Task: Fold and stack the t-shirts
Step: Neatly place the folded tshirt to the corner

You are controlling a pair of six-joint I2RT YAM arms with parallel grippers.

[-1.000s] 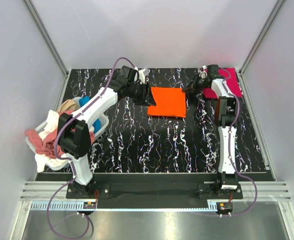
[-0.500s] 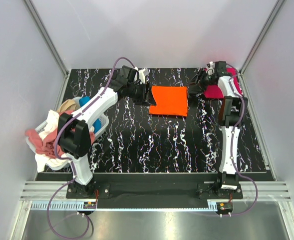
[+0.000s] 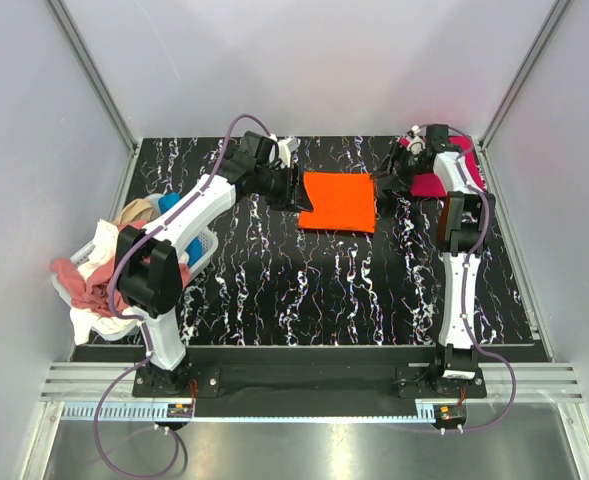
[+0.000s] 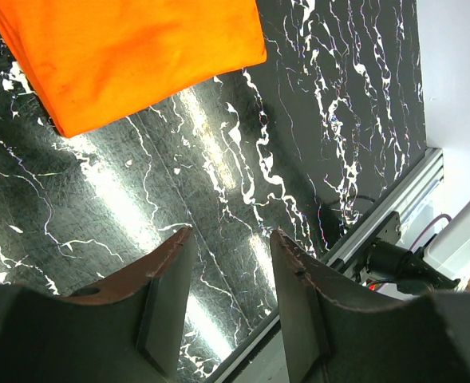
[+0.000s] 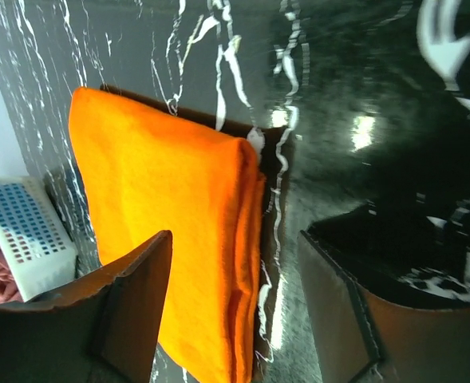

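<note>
The bright orange t-shirt [image 3: 339, 200] lies folded into a flat square at the back middle of the black marbled table [image 3: 314, 290]. My left gripper [image 3: 293, 189] hovers at its left edge, open and empty; the left wrist view shows the orange shirt [image 4: 131, 56] beyond the gripper [image 4: 231, 239] with bare table between the fingers. My right gripper [image 3: 383, 182] is open at the shirt's right edge, where its jaws straddle the layered fold of the orange shirt [image 5: 171, 223] without pinching it. A crimson-pink t-shirt [image 3: 458, 168] lies folded in the back right corner, partly hidden by the right arm.
A white-and-blue plastic basket [image 3: 200, 250] at the table's left edge holds rose-red [image 3: 82, 283], white [image 3: 99, 322], tan [image 3: 134, 212] and blue [image 3: 169, 201] shirts spilling over it. The basket's corner [image 5: 27, 231] shows in the right wrist view. A metal frame rail [image 4: 378, 223] borders the table.
The right gripper has opened and let go of the orange shirt's right edge, its wrist shifting slightly to the right. The shirt has settled flatter. The left arm has stayed put.
</note>
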